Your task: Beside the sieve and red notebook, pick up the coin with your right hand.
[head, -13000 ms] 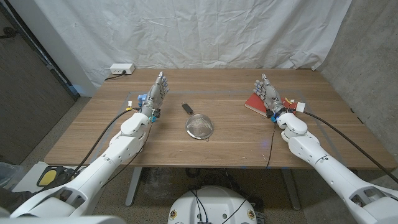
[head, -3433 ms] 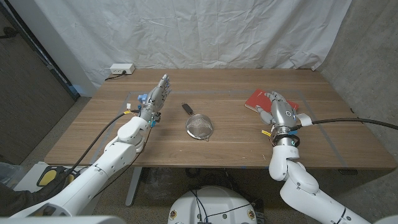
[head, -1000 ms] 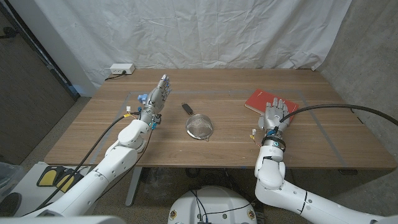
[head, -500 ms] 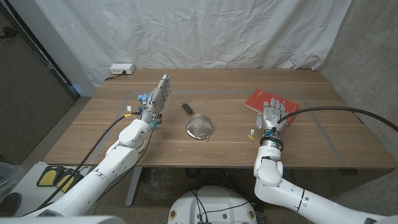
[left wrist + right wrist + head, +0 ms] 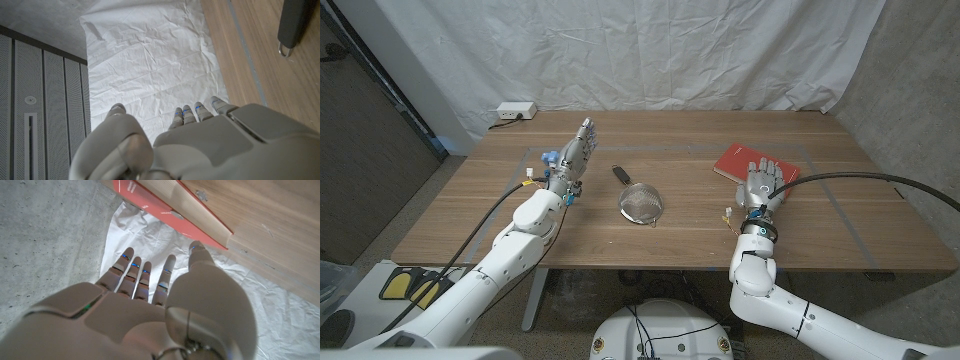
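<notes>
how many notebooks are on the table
1. A flat red notebook lies on the wooden table, at the right hand's fingers, well right of the round metal mesh sieve. None appears hidden.

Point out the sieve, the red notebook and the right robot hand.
Sieve [image 5: 641,205]: head view, on its mesh bowl.
Notebook [image 5: 735,162]: head view, on its red cover.
Right robot hand [image 5: 758,186]: head view, on the back of the hand.

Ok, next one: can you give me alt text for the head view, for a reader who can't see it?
The robot's right hand hovers open, fingers spread, beside the near edge of a red notebook on a wooden table. A metal sieve lies mid-table, and the left hand is raised open on the far left. No coin can be made out.
</notes>
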Available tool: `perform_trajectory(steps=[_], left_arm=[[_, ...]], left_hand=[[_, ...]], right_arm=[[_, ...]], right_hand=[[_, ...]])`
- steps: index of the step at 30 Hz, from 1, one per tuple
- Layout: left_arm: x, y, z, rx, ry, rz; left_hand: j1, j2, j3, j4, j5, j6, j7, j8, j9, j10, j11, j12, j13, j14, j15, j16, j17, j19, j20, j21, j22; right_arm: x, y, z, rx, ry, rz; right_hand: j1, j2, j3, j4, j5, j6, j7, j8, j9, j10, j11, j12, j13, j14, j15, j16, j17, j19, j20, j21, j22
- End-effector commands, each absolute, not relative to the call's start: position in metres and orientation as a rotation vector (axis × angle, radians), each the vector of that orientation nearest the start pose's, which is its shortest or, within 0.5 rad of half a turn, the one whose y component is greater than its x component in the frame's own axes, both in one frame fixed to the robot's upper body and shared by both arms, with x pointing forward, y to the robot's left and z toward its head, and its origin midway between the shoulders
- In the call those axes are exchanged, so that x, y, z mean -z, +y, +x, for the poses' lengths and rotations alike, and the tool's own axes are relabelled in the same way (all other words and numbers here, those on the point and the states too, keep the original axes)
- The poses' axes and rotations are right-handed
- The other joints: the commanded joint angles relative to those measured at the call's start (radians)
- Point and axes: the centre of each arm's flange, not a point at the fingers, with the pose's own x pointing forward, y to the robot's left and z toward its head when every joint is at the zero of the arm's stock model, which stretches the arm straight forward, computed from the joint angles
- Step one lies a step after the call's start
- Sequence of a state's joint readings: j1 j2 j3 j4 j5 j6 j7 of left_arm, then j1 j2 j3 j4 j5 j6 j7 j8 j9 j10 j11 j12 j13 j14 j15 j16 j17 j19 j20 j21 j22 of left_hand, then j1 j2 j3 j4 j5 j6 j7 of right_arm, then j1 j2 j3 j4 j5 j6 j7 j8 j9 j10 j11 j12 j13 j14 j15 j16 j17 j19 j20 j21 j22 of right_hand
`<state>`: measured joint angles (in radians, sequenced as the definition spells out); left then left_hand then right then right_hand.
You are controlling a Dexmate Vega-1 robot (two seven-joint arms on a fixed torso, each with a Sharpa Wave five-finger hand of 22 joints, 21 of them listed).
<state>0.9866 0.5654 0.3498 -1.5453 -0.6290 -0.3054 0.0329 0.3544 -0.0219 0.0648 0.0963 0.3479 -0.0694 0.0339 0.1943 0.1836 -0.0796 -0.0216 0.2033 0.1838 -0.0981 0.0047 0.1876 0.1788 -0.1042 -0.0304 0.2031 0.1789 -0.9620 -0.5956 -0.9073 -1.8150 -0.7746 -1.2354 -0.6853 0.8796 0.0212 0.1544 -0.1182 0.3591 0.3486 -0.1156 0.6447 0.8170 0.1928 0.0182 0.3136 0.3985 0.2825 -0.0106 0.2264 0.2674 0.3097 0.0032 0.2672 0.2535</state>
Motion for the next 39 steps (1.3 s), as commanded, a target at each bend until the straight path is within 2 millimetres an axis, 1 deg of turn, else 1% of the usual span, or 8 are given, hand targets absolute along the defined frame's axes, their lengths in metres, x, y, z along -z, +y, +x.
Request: perform_trajectory(steps=[1,6,16,28,39], left_arm=[[0.028,0.266,0.605,0.260,-0.662,-0.033],[0.029,0.269,0.604,0.250,-0.663,-0.036],[0.030,0.273,0.602,0.243,-0.666,-0.039],[0.029,0.273,0.603,0.249,-0.662,-0.035],[0.027,0.272,0.601,0.245,-0.673,-0.034]], left_hand=[[0.002,0.010,-0.007,0.001,-0.001,0.002,-0.002,0.002,0.002,0.000,0.003,-0.002,0.003,-0.010,0.004,-0.001,0.004,-0.009,-0.021,-0.002,0.003],[0.002,0.011,-0.009,0.001,-0.001,0.003,-0.002,0.002,0.002,-0.002,0.000,-0.003,0.003,-0.012,0.006,-0.002,0.004,-0.010,-0.019,-0.002,0.003],[0.002,0.012,-0.011,0.001,-0.001,0.002,-0.003,0.001,0.002,-0.001,0.001,-0.003,0.003,-0.012,0.009,-0.002,0.004,-0.012,-0.018,-0.003,0.003],[0.002,0.013,-0.014,0.001,-0.001,0.000,-0.004,0.001,0.002,-0.003,-0.001,-0.003,0.004,-0.015,0.009,-0.002,0.005,-0.013,-0.016,-0.003,0.003],[0.002,0.014,-0.016,0.002,-0.002,0.000,-0.004,0.001,0.002,-0.003,-0.001,-0.003,0.004,-0.016,0.009,-0.002,0.005,-0.014,-0.016,-0.003,0.003]], right_arm=[[0.126,-0.217,0.538,0.920,-0.303,-1.485],[0.126,-0.217,0.543,0.918,-0.298,-1.495],[0.125,-0.216,0.550,0.915,-0.287,-1.500],[0.126,-0.217,0.554,0.920,-0.290,-1.509],[0.128,-0.224,0.554,0.938,-0.283,-1.502]], right_hand=[[0.007,-0.009,-0.009,0.002,0.006,-0.014,0.000,0.020,0.029,-0.002,0.005,0.010,0.012,0.008,0.006,0.004,0.007,0.002,-0.001,0.010,0.007],[-0.002,-0.011,-0.021,0.008,0.009,-0.042,0.007,0.043,0.071,-0.014,0.009,0.013,0.027,0.004,0.010,0.003,0.014,-0.002,0.000,0.015,0.012],[-0.005,-0.011,-0.031,0.010,0.013,-0.073,0.009,0.069,0.116,-0.027,0.014,0.017,0.045,0.000,0.015,0.001,0.021,-0.001,0.003,0.023,0.018],[-0.005,-0.007,-0.038,0.012,0.018,-0.080,0.009,0.102,0.158,-0.025,0.017,0.026,0.061,0.006,0.013,0.003,0.028,0.006,0.003,0.035,0.024],[-0.004,-0.002,-0.044,0.013,0.022,-0.083,0.002,0.131,0.192,-0.023,0.010,0.034,0.074,0.015,0.007,0.006,0.035,0.009,-0.003,0.044,0.030]])
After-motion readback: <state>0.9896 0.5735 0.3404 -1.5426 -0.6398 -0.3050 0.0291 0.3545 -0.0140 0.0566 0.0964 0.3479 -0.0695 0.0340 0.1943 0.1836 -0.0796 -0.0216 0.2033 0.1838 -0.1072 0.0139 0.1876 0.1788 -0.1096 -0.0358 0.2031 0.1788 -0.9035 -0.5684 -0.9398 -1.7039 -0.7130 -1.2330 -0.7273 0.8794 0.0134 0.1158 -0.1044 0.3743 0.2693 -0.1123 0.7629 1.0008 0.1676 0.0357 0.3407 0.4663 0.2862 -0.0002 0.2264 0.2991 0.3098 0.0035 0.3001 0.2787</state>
